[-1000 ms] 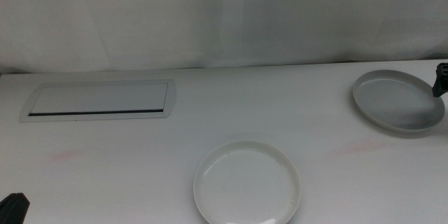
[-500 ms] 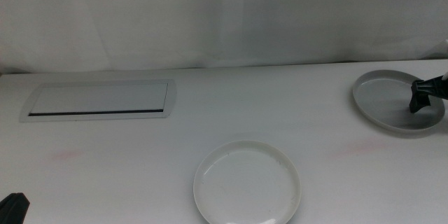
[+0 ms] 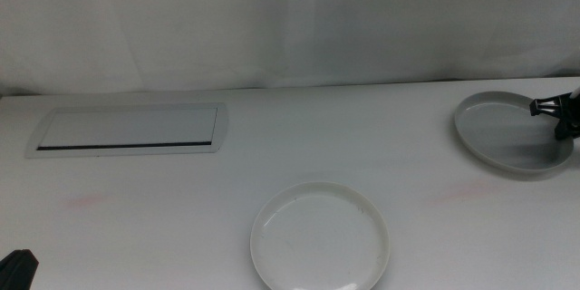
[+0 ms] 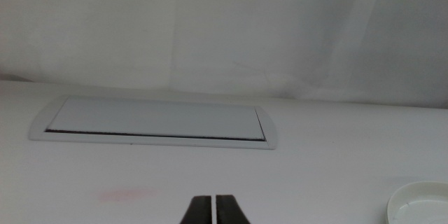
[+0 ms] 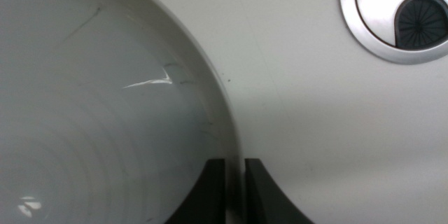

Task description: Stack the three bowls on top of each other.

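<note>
Pinching the grey bowl's (image 3: 510, 134) far-right rim now, my right gripper (image 3: 564, 116) has come down onto it. Beside the white bowl (image 3: 319, 238), my left gripper (image 4: 215, 210) waits, jaws together.

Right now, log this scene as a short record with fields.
grey bowl: far right of the table, rim pinched between the jaws of the right gripper
white bowl: front centre, alone, nothing stacked on it
third bowl: not in view
left gripper: shut, waiting at the front left
white panel: back left, flat
</note>
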Robot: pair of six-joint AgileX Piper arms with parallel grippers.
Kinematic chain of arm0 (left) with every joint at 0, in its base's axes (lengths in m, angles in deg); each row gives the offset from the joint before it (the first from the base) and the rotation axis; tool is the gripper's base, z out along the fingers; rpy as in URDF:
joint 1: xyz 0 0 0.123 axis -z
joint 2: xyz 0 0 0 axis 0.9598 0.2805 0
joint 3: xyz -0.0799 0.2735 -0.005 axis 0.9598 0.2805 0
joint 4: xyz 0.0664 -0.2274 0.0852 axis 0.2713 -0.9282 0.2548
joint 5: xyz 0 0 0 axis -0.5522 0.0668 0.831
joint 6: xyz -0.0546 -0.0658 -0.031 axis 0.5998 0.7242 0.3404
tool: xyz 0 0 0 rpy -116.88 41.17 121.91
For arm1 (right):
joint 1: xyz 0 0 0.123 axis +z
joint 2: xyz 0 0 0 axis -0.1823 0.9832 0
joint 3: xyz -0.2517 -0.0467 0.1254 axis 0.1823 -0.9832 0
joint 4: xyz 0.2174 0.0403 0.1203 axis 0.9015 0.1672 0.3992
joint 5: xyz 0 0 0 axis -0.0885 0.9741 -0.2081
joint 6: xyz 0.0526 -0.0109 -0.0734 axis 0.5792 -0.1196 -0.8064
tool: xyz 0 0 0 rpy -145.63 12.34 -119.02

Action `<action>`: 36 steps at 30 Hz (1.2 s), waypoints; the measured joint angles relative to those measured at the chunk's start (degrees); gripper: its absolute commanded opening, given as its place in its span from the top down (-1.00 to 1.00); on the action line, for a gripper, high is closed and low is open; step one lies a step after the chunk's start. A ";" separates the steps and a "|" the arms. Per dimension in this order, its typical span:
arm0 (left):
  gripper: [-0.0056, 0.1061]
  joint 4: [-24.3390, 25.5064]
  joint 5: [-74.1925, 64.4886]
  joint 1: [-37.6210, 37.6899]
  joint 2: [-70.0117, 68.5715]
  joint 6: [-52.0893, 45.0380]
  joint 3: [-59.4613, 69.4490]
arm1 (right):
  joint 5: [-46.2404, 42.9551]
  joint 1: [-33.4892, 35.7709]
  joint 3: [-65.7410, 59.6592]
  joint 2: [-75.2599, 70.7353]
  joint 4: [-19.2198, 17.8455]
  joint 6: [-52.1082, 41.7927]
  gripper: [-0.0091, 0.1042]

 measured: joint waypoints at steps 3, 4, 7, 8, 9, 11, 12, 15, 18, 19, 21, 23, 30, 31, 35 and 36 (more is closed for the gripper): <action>0.95 0.00 0.00 0.00 0.00 0.00 0.00 | -0.11 0.00 0.00 0.03 0.08 0.56 0.88; 0.95 0.00 0.00 0.00 0.00 0.00 0.00 | -0.21 0.00 0.00 0.03 0.08 0.85 0.88; 0.95 0.00 0.00 0.00 0.00 0.00 0.00 | -0.20 -0.08 0.00 0.03 0.22 1.25 0.88; 0.95 0.00 0.00 0.00 0.00 0.00 0.00 | -0.20 -0.08 0.00 0.03 0.22 1.46 0.88; 0.95 0.00 0.00 0.00 0.00 0.00 0.00 | -0.20 -0.08 0.00 0.03 0.22 1.76 0.88; 0.95 0.00 0.00 0.00 0.00 0.00 0.00 | -0.23 -0.08 0.00 0.03 0.46 2.13 0.88; 0.95 0.00 0.00 0.00 0.00 0.00 0.00 | -0.33 -0.08 0.00 0.03 0.46 2.25 0.88; 0.95 0.00 0.00 0.00 0.00 0.00 0.00 | -0.57 -0.08 0.00 0.03 1.31 2.32 0.88; 0.95 0.00 0.00 0.00 0.00 0.00 0.00 | -0.93 -0.08 0.00 0.03 2.29 2.32 0.88; 0.95 0.00 0.00 0.00 0.00 0.00 0.00 | -0.93 -0.08 0.00 0.03 2.67 2.32 0.88; 0.95 0.00 0.11 0.00 0.00 0.00 0.00 | -0.93 -0.08 0.00 -0.09 2.82 2.37 0.88; 0.95 0.00 0.18 0.00 0.00 0.00 0.00 | -0.83 -0.08 -0.24 -0.57 3.29 2.37 0.88; 0.95 0.00 0.39 0.00 0.00 0.00 0.00 | 1.84 -0.74 -0.50 -4.81 3.86 0.97 0.88; 0.95 0.00 0.39 0.00 0.00 0.00 0.00 | 2.62 -0.98 -0.50 -5.65 3.86 0.69 0.88; 0.95 0.00 0.39 0.00 0.00 0.00 0.00 | 5.03 -1.40 -0.50 -8.73 3.64 -0.30 0.88; 0.95 0.00 0.39 0.00 0.00 0.00 0.00 | 5.72 -1.44 -0.53 -9.69 3.64 -0.55 0.88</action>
